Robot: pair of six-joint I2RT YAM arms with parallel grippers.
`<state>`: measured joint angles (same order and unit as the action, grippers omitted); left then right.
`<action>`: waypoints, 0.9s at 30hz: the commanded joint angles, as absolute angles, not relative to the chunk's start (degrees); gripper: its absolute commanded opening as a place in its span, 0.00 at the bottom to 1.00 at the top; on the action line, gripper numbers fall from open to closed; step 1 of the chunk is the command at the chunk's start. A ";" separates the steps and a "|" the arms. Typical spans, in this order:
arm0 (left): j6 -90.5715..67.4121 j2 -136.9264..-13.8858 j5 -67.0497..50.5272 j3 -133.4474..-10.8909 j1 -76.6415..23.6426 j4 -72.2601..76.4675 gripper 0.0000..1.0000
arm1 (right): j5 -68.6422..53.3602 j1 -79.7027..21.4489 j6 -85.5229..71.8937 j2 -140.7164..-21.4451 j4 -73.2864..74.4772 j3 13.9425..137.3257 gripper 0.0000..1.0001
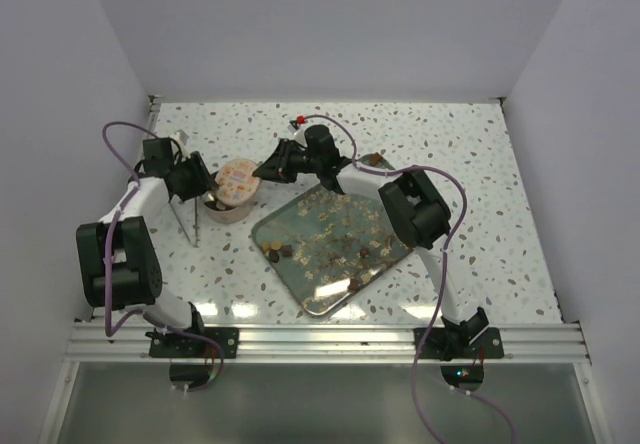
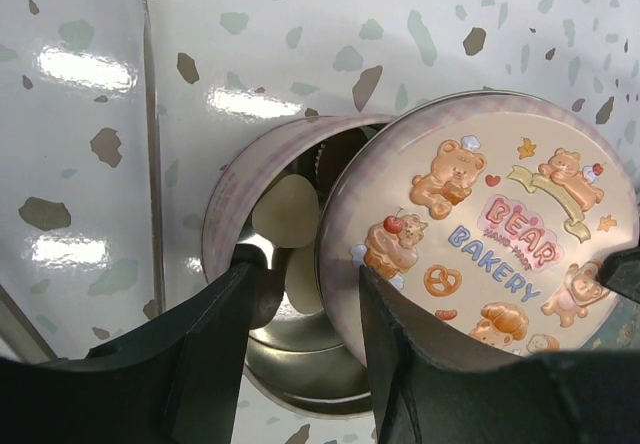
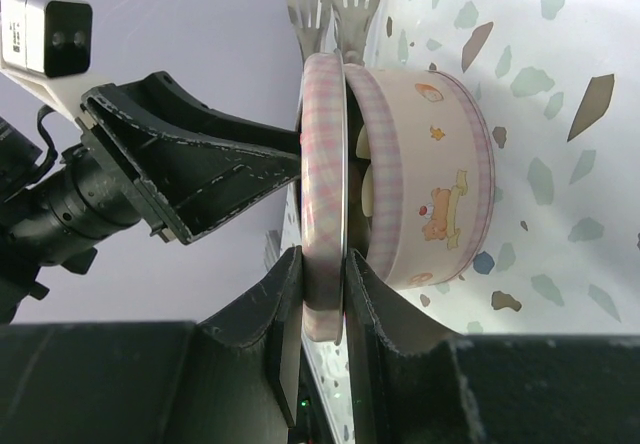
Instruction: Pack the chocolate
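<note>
Lid pinched on edge over a half-open tin, most of the sweets not yet packed

Nearest the arms, the tray [image 1: 285,276] carries the bulk of the chocolate [image 1: 335,239]. To the left of it stands the tin [image 3: 440,194], with at least one cream heart [image 2: 285,212] inside. The right claw [image 3: 322,294] is clenched on the rim of the lid [image 2: 490,234], which leans tilted across the tin's mouth and covers about half. The left claw [image 2: 305,279] is spread wide over the gap, gripping nothing, one finger by the tin's wall and one over the lid's edge. The tweezers [image 2: 150,164] are just to its side, not in its grip. Handling the lid looks like the step in hand: keep the pinch firm, move it level, and keep clear of the left fingers.
</note>
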<state>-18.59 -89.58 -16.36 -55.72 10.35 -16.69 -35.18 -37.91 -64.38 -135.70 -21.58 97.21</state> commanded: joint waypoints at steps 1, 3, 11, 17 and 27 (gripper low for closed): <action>-16.17 -88.86 -12.92 -58.09 10.55 -17.67 0.52 | -34.72 -38.32 -62.05 -136.32 -21.27 99.14 0.04; -16.43 -87.72 -13.97 -59.23 10.55 -17.32 0.53 | -34.72 -38.41 -61.61 -136.49 -20.83 98.97 0.04; -16.53 -82.44 -9.68 -59.68 10.63 -17.05 0.57 | -34.54 -38.50 -60.65 -136.58 -19.51 98.96 0.04; -16.96 -84.99 -10.71 -57.23 10.63 -19.95 0.58 | -34.54 -38.58 -59.68 -136.49 -18.20 99.49 0.04; -20.21 -86.75 -13.89 -54.32 10.55 -17.23 0.60 | -34.10 -38.94 -57.75 -136.93 -14.59 100.63 0.04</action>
<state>-18.96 -86.26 -13.26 -54.61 10.37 -18.85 -35.00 -38.35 -61.14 -135.76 -18.13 98.98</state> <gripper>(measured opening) 0.598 0.232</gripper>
